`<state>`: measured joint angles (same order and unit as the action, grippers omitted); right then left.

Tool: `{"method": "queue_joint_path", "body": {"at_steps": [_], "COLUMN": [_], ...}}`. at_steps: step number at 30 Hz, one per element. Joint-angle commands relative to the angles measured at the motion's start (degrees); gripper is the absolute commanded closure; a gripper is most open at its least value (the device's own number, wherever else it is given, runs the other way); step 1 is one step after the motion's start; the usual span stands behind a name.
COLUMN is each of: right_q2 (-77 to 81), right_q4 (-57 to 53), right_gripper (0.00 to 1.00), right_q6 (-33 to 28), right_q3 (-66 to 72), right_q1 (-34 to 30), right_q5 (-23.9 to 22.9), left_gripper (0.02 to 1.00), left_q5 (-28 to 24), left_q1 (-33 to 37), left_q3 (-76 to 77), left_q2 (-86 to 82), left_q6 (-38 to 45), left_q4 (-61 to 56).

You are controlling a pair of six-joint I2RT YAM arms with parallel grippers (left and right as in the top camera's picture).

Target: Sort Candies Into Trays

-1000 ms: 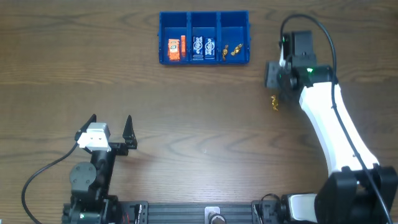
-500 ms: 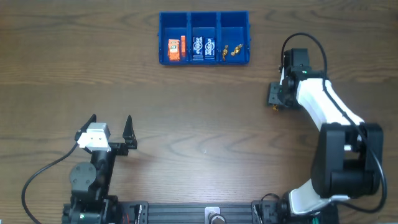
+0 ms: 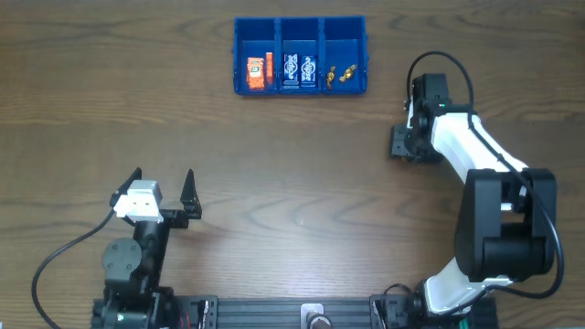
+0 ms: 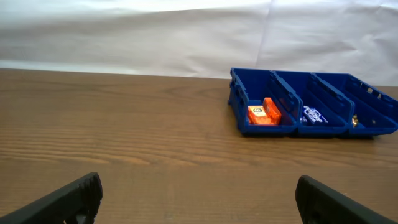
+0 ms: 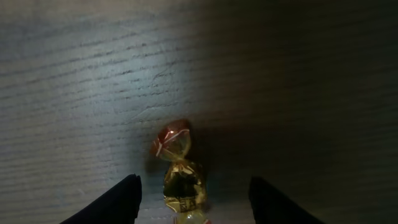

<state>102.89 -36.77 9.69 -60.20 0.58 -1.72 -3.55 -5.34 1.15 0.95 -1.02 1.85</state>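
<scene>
A gold-wrapped candy [image 5: 180, 177] lies on the wooden table between the two fingers of my right gripper [image 5: 194, 186], which is open and lowered around it. Seen from above, the right gripper [image 3: 403, 144] sits to the right of the blue three-compartment tray [image 3: 300, 22] and covers the candy. The tray holds two orange candies [image 3: 257, 72] in its left bin, blue candies [image 3: 299, 69] in the middle and gold candies [image 3: 340, 73] in the right. My left gripper [image 3: 164, 174] stands open and empty at the table's near left, facing the tray [image 4: 283, 129].
The bare wooden table [image 3: 292, 155] stretches between the tray and both arms. A white backdrop [image 4: 186, 37] rises behind the table's far edge.
My right gripper has come down over the gold candy, which lay in sight beside it a second ago and is now covered from above. The left arm has not moved.
</scene>
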Motion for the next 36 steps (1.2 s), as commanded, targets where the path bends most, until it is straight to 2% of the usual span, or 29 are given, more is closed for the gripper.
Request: {"method": "queue_joint_path", "body": {"at_steps": [1,8,13,17,21,27,33,36], "right_q2": [1.0,2.0,2.1,2.1,2.1,1.4,-13.8,-21.6], "right_q4": [0.2,0.7,0.7,0.9,1.4,1.9,1.0,2.4], "right_gripper": [0.415,0.426,0.535,0.678,0.774,0.831,0.836,0.833], "right_q6": [-1.2,-1.2,-1.0,-1.0,-0.7,-0.3,1.7,4.0], "right_q3": [0.2,0.2,0.2,0.2,0.2,0.2,0.1,-2.2], "right_q1": [0.5,0.5,0.5,0.5,0.5,1.2,9.9,15.1], "right_q5": [-0.7,-1.2,-1.2,-1.2,-1.1,0.9,0.9,-0.9], "left_gripper": [0.02,0.02,0.02,0.023,0.02,0.02,0.02,0.02], "left_q5": [-0.5,-0.5,-0.5,-0.5,-0.5,-0.5,-0.5,-0.5], "left_q1": [0.2,0.2,0.2,0.2,0.2,0.2,0.2,0.2], "left_q3": [-0.9,-0.9,-0.9,-0.9,-0.9,-0.9,-0.9,-0.9], "left_q2": [-0.3,-0.3,-0.3,-0.3,-0.3,-0.3,-0.3,-0.3], "left_q6": [0.9,0.9,0.9,0.9,0.9,0.9,0.9,0.9], "left_q4": [2.4,2.4,2.4,2.4,2.4,2.4,2.4,2.4]}}
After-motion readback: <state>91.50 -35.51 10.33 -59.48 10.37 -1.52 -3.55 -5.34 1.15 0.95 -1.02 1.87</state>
